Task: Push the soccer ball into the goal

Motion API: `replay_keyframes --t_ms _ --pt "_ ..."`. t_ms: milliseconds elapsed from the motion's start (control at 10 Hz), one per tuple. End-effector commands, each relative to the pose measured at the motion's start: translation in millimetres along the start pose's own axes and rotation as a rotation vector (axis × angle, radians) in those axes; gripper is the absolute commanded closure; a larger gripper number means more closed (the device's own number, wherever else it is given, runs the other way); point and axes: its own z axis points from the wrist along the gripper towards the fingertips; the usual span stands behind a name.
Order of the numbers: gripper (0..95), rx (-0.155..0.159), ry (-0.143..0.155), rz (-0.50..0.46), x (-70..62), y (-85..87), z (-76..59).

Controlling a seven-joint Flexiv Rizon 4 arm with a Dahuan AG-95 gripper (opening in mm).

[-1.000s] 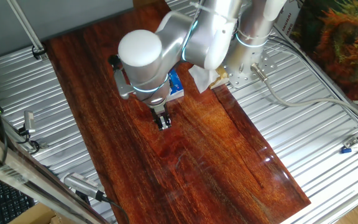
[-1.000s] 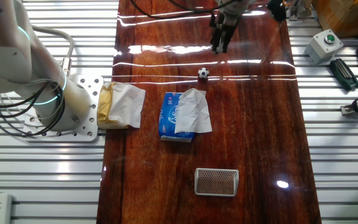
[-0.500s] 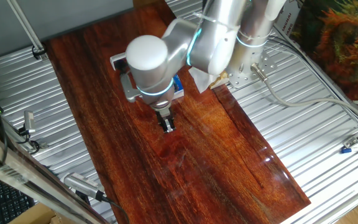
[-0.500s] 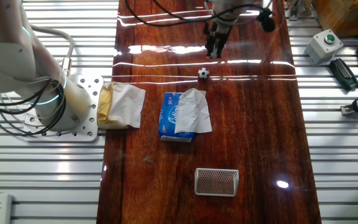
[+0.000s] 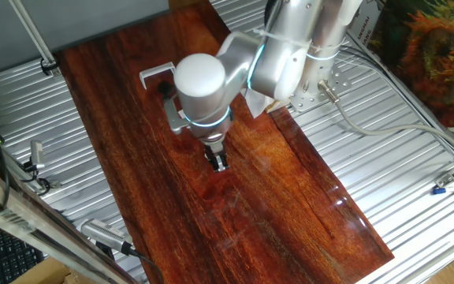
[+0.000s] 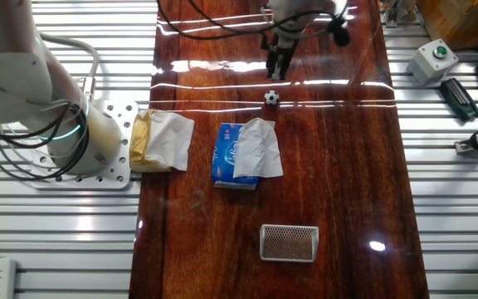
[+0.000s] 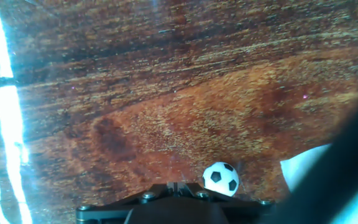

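The soccer ball is a tiny white ball with black patches on the dark wooden table. My gripper hangs just beyond it, fingers pressed together and empty, tips close to the wood. In the hand view the ball lies just right of my shut fingertips. The goal, a small white-grey frame, stands at the other end of the table, past the blue packet. In one fixed view the goal shows behind the arm, my gripper points down, and the ball is hidden.
A blue packet with white tissue lies between ball and goal. Crumpled white-and-tan paper sits by the robot base. A grey box with a green button stands off the table's side. Metal slats surround the table.
My gripper has moved sideways across the table and closer to the ball, fingers staying shut. The ball, packet and goal have not moved.
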Motion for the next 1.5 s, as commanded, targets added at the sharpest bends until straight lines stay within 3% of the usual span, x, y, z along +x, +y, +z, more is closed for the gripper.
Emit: replay_keyframes --t_ms 100,500,800,1000,1200,1500 --pt "95.0 -0.001 0.0 0.01 0.7 -0.1 3.2" --pt "95.0 0.001 0.008 0.005 0.7 -13.2 0.7" --pt "95.0 0.005 0.004 -0.041 5.4 -36.6 5.2" --pt "95.0 0.006 -0.015 -0.094 11.4 -66.3 11.1" --pt "95.0 0.031 -0.028 -0.108 14.1 -83.5 3.1" --pt "95.0 0.041 -0.024 -0.147 15.7 -98.6 -7.9"
